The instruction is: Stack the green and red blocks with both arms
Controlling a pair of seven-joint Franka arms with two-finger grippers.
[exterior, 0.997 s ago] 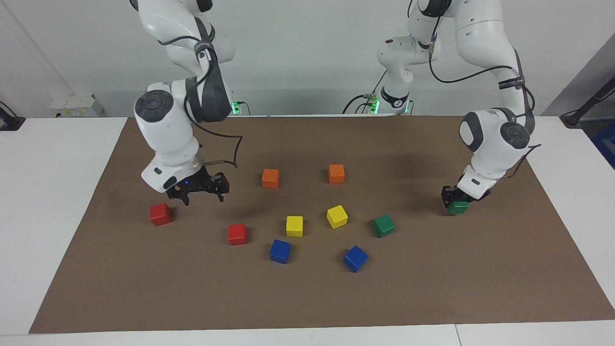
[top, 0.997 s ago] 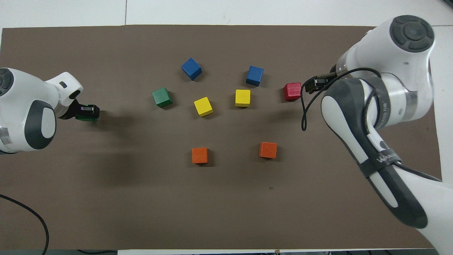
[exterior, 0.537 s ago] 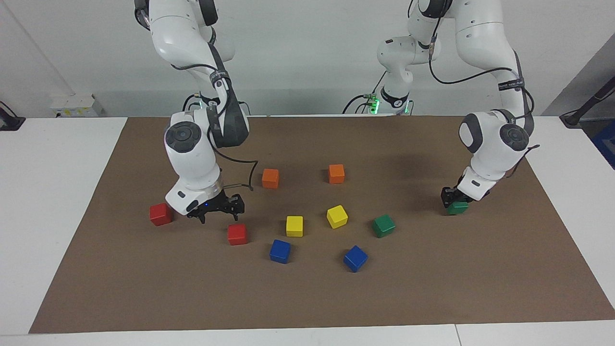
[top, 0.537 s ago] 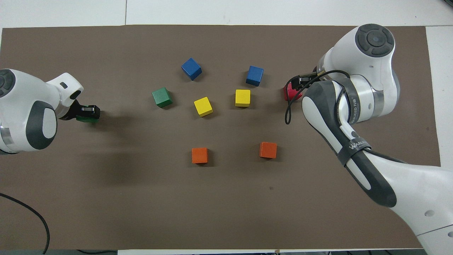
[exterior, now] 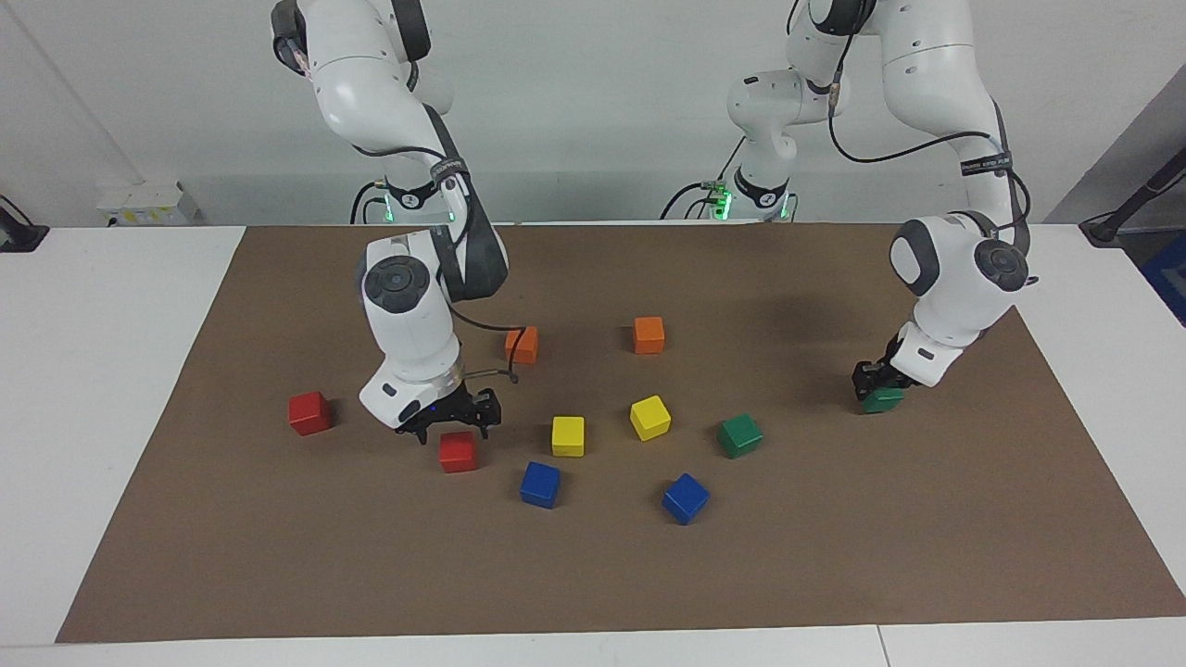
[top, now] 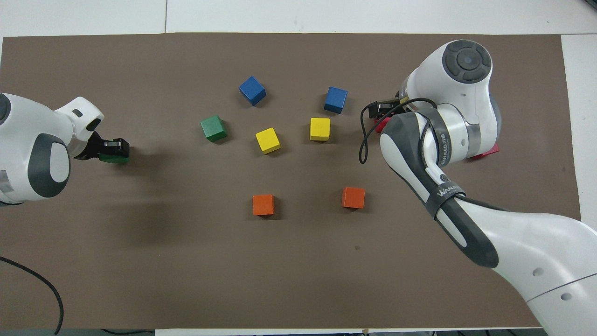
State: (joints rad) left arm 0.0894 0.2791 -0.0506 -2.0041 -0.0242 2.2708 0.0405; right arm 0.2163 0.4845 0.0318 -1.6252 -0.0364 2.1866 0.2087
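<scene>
Right gripper (exterior: 451, 422), jaws spread and empty, has swung from beside the outer red block (exterior: 309, 412) to just over the inner red block (exterior: 458, 451) — pickup imminent. Left gripper (exterior: 876, 382) stays clamped on a green block (exterior: 883, 399) at the mat (exterior: 834, 556); second green block (exterior: 740, 435) lies free.

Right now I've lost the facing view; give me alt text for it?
The left gripper is shut on a green block low at its end of the brown mat, while the open right gripper hovers just above a red block. Another red block, another green block, and yellow, blue and orange cubes lie loose.
</scene>
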